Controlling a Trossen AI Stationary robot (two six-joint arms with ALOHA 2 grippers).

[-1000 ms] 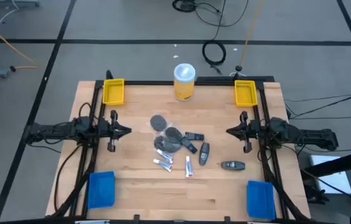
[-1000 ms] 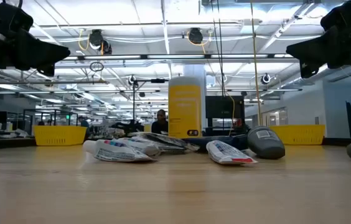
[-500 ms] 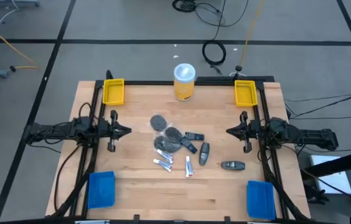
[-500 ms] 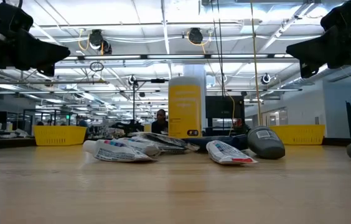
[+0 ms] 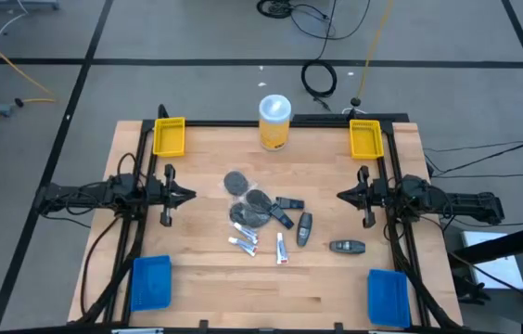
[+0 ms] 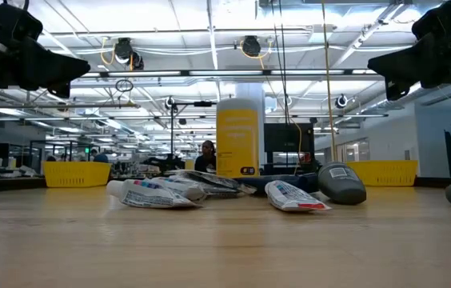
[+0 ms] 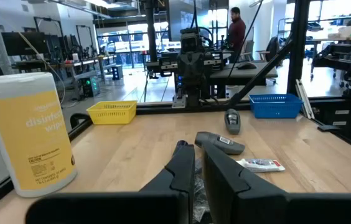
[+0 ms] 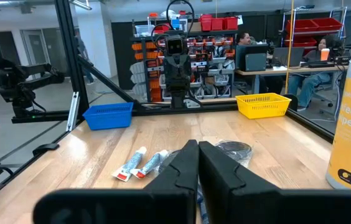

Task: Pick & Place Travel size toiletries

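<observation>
Toiletries lie clustered mid-table; both arms wait at the sides.

Nearest the front edge lie three white tubes [image 5: 243, 243], then four dark grey oblong pieces [image 5: 304, 229], one [image 5: 347, 246] apart toward the right, then three wrapped dark discs [image 5: 236, 182]; the yellow canister [image 5: 274, 122] stands at the far edge. The left gripper [image 5: 187, 195] and right gripper [image 5: 343, 196] hover at opposite table sides, jaws nearly closed, holding nothing.

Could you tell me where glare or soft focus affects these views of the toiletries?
Low view: bright ceiling lights behind, the near table softly blurred, the tubes fairly sharp. High view: even light, the toiletries small. Left wrist view: the yellow canister is readable; the left tool looms dark.
</observation>
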